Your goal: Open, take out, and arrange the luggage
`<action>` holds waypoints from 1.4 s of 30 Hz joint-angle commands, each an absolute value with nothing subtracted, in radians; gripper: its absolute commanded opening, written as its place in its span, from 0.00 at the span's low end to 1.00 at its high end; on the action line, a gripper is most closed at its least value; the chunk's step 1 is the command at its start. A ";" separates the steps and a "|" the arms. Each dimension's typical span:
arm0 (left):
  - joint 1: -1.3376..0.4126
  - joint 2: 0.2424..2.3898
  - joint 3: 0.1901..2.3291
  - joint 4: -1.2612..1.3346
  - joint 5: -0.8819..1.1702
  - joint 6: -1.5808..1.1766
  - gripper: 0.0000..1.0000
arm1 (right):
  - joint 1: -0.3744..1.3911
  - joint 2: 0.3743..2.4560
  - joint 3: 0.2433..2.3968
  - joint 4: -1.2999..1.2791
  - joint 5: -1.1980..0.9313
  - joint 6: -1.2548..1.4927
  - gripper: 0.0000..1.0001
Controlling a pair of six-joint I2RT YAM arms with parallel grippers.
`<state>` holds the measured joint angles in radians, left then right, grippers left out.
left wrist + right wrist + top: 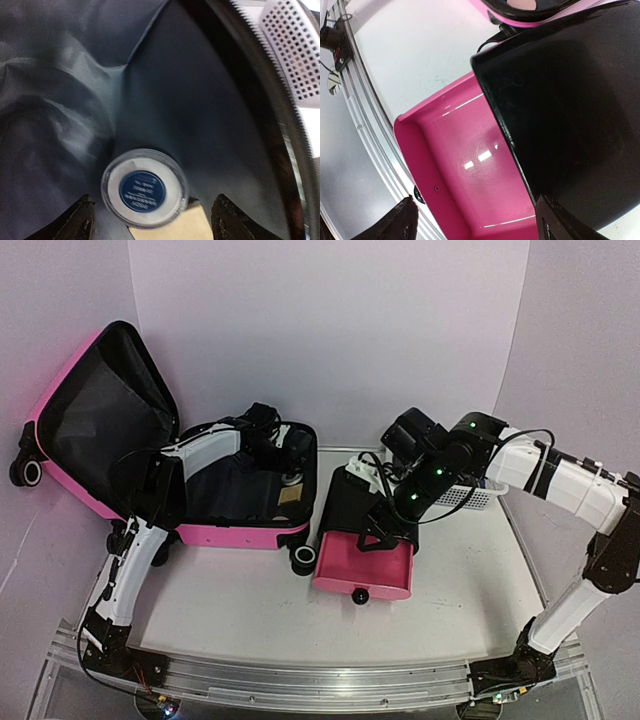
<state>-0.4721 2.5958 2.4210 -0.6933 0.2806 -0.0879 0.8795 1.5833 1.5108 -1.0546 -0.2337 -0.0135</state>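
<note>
On the left half of the table (450, 610) lies the luggage (235, 533), a hot-pink hard shell with black lining, opened wide. Its lid (100, 410) stands tilted up toward the left rear, and its base lies flat with the hollow upward. Small wheels (303, 558) sit at the near end, so its length seems to run from the near edge toward the back. The left arm rises from its mount, bends at the elbow and reaches down into the open base. The left fingers (80, 222) are spread wide and grip nothing, with a round lidded jar (145, 187) resting on the lining between their tips. Further right, a black cabinet (350, 495) has its pink drawer (365, 570) drawn out. The right arm folds leftward, and the right fingers (400, 222) are parted and empty above that drawer. A white mesh basket (475, 498) sits behind.
</note>
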 commanded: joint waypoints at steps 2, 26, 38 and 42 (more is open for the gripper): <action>-0.472 2.623 2.465 -0.634 0.231 -0.106 0.83 | 0.878 1.528 1.493 -0.985 -0.206 0.040 0.82; -0.478 2.660 2.405 -0.541 0.297 -0.158 0.82 | 0.877 1.492 1.461 -0.963 -0.198 0.049 0.82; -0.492 2.577 2.303 -0.543 0.287 -0.150 0.67 | 0.878 1.498 1.463 -0.954 -0.201 0.052 0.82; -0.491 2.511 2.306 -0.544 0.260 -0.129 0.61 | 0.878 1.487 1.462 -0.951 -0.192 0.051 0.82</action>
